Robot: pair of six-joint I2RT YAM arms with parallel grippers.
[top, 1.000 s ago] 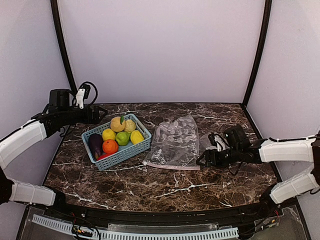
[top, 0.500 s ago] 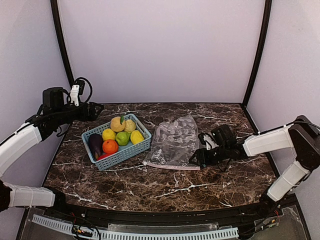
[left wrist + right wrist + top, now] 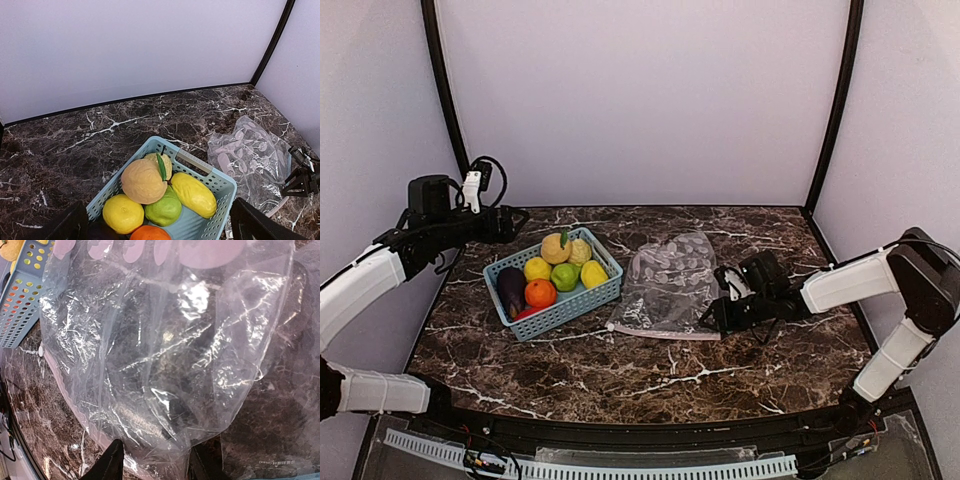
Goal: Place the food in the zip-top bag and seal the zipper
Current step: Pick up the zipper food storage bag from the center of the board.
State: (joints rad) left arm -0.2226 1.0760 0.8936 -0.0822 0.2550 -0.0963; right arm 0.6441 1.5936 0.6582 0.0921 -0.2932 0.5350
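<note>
Step in hand, as I am judging it: getting the mouth of the zip-top bag [image 3: 670, 280] parted so the food [image 3: 552, 272] can be going in.

Bag is lying flat on the bench [image 3: 620, 380], just right of the light-blue basket [image 3: 570, 308], its pink zipper [image 3: 660, 332] running along the near edge. All the food is sitting in the basket; none is showing in the bag. Whether the zipper is already undone I cannot tell.

Doing it well, in my judgement:
- right jaws should be taking only the upper layer of film close to the zipper; with both layers pinched, the mouth will be lifting shut
- film is looking thin and slippery, so the pinch should be going shallow and square to the edge
- risk is dragging the whole bag along the bench rather than parting it

Right jaws are sitting low at the bag's near right corner, by the zipper's end. In the wrist view both fingers [image 3: 113, 462] are standing well apart, with the crumpled film edge lying across the gap. They are not closing on anything; whether a tip is touching film I cannot tell.

Left jaws are hovering above the far left side of the basket, spread wide, holding and touching nothing
</note>
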